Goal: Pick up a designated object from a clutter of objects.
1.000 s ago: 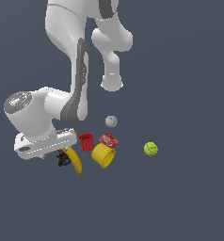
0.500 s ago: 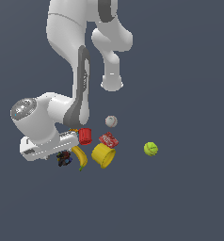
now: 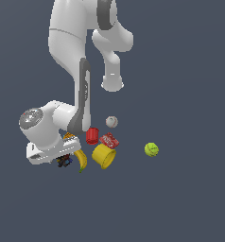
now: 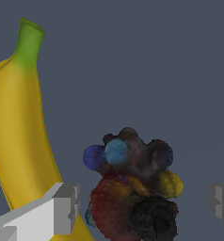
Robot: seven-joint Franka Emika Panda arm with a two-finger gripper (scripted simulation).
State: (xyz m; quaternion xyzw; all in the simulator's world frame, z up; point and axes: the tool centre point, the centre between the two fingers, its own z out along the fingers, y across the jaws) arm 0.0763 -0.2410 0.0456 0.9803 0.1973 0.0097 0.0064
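Observation:
The designated object (image 4: 132, 188) is a small dark lump with blue, red-brown and yellow bits. In the wrist view it lies between my gripper's (image 4: 144, 204) two grey fingers, which stand apart on either side of it with gaps showing. A yellow banana (image 4: 17, 122) lies close beside one finger. In the exterior view the lump (image 3: 64, 161) peeks out under my white hand at the exterior view's left of the clutter, next to the banana (image 3: 81, 159). The fingers are mostly hidden there.
The clutter also holds a red cup (image 3: 92, 135), a red-and-white can (image 3: 109, 140), a larger yellow cup (image 3: 104, 156) and a white ball (image 3: 111, 122). A green ball (image 3: 151, 149) lies apart on the exterior view's right. An orange block (image 3: 68, 136) shows just behind my hand.
My hand has shifted slightly toward the exterior view's right and lowered over the dark lump. Some of the clutter has moved slightly.

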